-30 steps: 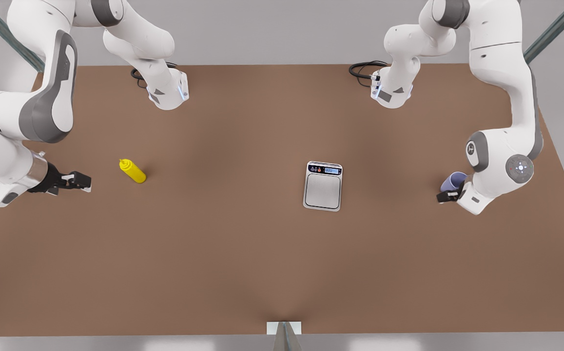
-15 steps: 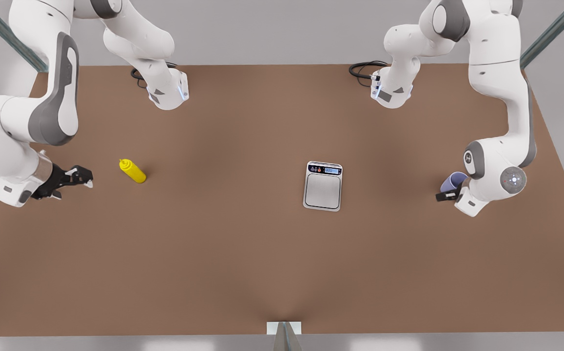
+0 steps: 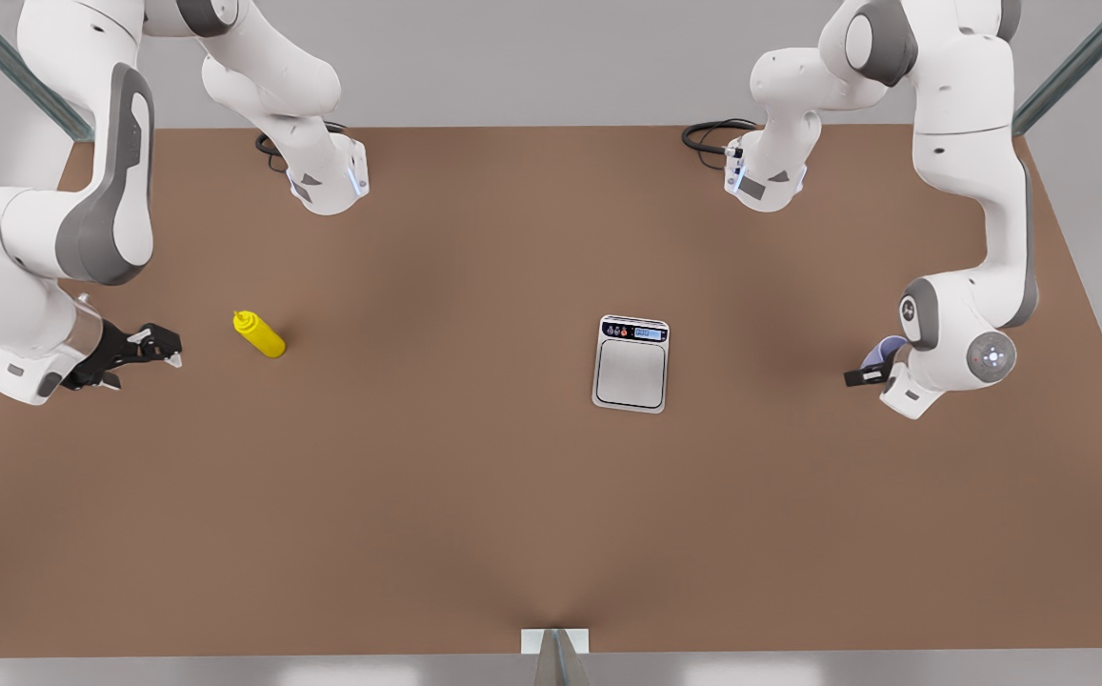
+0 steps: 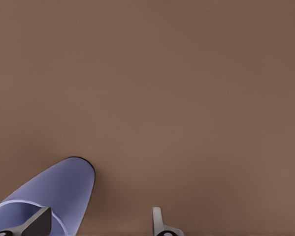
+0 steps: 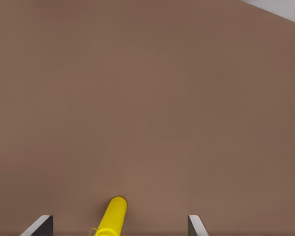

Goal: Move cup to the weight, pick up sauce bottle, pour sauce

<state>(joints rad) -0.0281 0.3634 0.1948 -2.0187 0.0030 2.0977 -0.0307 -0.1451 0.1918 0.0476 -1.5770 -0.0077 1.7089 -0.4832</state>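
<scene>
The left pincer (image 3: 857, 377), fingers spread, straddles the rim of the half-hidden lavender cup (image 4: 49, 196) on the bench (image 3: 474, 514). The right pincer (image 3: 168, 347) gapes beside the yellow sauce bottle (image 3: 259, 334), whose nozzle points toward the front view's upper left. The scale (image 3: 631, 363) sits mid-bench.

At the front view's right, the left gripper (image 3: 863, 373) sat against the cup (image 3: 884, 351), the weight (image 3: 631, 364) well apart from it. At the front view's left, the right gripper (image 3: 165, 345), fingers spread, pointed at the sauce bottle (image 3: 259, 334) near it.
</scene>
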